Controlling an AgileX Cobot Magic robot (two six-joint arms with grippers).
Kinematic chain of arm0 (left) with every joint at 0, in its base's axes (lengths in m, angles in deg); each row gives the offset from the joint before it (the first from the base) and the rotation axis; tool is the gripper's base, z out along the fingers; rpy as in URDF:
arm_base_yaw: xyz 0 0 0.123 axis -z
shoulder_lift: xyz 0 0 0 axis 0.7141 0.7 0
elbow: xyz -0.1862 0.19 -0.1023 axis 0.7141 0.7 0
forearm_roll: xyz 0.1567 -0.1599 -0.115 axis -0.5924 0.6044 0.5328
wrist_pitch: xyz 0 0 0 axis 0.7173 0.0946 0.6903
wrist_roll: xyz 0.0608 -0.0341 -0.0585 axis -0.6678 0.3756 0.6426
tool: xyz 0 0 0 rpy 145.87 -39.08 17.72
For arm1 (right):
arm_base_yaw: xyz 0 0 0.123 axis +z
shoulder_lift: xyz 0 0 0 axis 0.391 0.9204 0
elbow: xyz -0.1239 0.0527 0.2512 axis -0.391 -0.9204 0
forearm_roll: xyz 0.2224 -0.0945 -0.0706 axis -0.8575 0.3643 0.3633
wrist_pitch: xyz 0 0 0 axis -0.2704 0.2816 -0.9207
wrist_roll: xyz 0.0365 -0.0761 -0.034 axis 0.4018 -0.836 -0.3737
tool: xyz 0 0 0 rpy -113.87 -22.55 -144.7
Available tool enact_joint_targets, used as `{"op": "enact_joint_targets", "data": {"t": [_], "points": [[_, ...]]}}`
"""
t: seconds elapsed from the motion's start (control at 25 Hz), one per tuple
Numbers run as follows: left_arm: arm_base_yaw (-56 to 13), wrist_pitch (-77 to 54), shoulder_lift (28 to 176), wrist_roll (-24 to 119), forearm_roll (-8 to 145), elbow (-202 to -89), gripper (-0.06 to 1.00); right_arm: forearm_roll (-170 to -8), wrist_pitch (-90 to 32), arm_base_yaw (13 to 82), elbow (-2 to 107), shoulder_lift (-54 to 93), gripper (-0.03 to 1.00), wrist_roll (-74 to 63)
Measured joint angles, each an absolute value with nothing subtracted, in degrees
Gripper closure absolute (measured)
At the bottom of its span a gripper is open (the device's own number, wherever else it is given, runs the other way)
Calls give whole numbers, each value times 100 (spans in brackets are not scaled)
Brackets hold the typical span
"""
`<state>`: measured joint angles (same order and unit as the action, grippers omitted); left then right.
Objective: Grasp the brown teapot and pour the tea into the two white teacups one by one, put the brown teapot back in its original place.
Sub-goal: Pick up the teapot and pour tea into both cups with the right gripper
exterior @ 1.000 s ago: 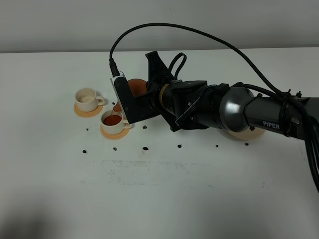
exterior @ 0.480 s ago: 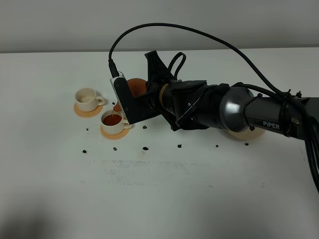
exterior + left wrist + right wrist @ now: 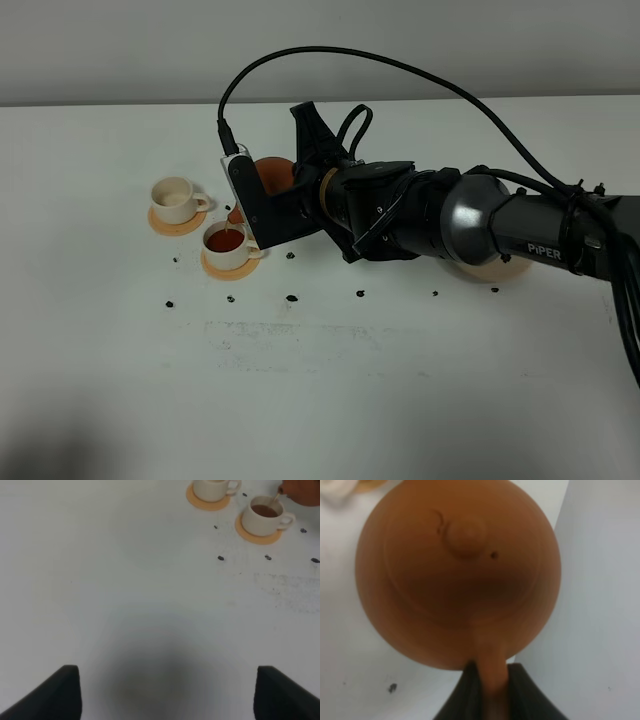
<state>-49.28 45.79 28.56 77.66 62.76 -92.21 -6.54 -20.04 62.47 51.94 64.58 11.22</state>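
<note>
- Your right tool (image 3: 490,695) grips the teapot (image 3: 272,172) by its handle, tipped over the nearer cup (image 3: 227,245); tea streams in.
- That cup looks nearly full; more tilt could flood its coaster (image 3: 212,268), leaving less for cup 2 (image 3: 175,198).
- Your left tool (image 3: 167,690) hangs wide, empty, above the tabletop (image 3: 125,580).

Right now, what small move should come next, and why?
Probably tip the brown teapot back level, ready for the farther teacup: the nearer teacup already holds reddish tea, the farther one looks empty, and the right gripper is clamped on the teapot.
</note>
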Motion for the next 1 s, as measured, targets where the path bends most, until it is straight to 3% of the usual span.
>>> {"op": "enact_joint_targets", "data": {"t": [0.64, 1.0], "points": [[-4928, 4579, 2856, 7766, 6276, -9221, 27, -1557, -2028, 6247, 5194, 6458, 88, 1324], [-4928, 4579, 2856, 7760, 6276, -9221, 27, -3310, -1576, 6247, 5199, 6111, 88, 1082]]}}
